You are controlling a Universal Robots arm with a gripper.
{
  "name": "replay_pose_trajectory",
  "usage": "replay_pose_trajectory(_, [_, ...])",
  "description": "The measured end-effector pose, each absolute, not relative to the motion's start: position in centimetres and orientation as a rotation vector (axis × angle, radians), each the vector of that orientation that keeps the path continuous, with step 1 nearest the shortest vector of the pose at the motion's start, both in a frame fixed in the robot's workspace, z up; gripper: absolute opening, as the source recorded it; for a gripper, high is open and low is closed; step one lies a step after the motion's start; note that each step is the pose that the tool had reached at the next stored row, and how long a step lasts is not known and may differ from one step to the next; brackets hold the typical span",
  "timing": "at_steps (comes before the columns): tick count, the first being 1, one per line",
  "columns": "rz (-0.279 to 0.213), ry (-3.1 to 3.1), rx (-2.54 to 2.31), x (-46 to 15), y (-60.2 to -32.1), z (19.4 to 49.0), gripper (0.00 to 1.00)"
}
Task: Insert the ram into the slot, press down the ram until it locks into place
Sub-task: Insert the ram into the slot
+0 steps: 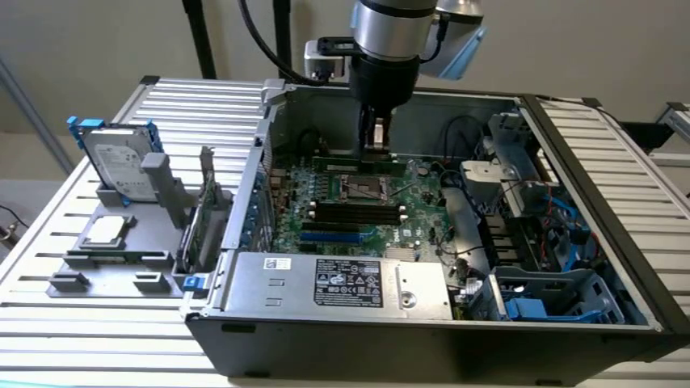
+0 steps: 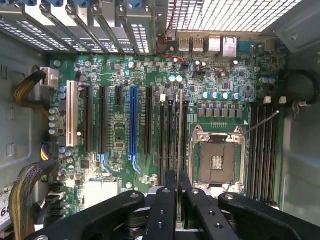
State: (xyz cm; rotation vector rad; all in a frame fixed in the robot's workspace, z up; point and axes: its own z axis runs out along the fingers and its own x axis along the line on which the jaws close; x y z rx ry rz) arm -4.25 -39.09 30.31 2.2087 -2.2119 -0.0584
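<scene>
My gripper [image 1: 376,145] hangs inside the open computer case, shut on the ram [image 1: 361,164], a long green stick held level above the motherboard [image 1: 426,194]. In the wrist view the ram [image 2: 179,130] shows edge-on as a thin strip running out from between the two black fingers [image 2: 170,181]. It lies parallel to a group of black memory slots [image 2: 171,135] beside the CPU socket [image 2: 216,155]. In the exterior view these black slots [image 1: 356,213] lie on the near side of the socket. Whether the ram's lower edge touches a slot cannot be told.
A second group of black slots [image 2: 262,145] sits on the socket's other side. A blue slot [image 2: 132,120] and black expansion slots lie further off. The power supply [image 1: 345,283], drive cage [image 1: 550,299] and cables [image 2: 25,190] crowd the case. A hard drive [image 1: 113,166] stands outside.
</scene>
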Motion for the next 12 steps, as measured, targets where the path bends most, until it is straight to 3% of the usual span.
replay_pose_trajectory(12, [-0.058,-2.214,2.206,-4.1,-40.3,28.1,0.14])
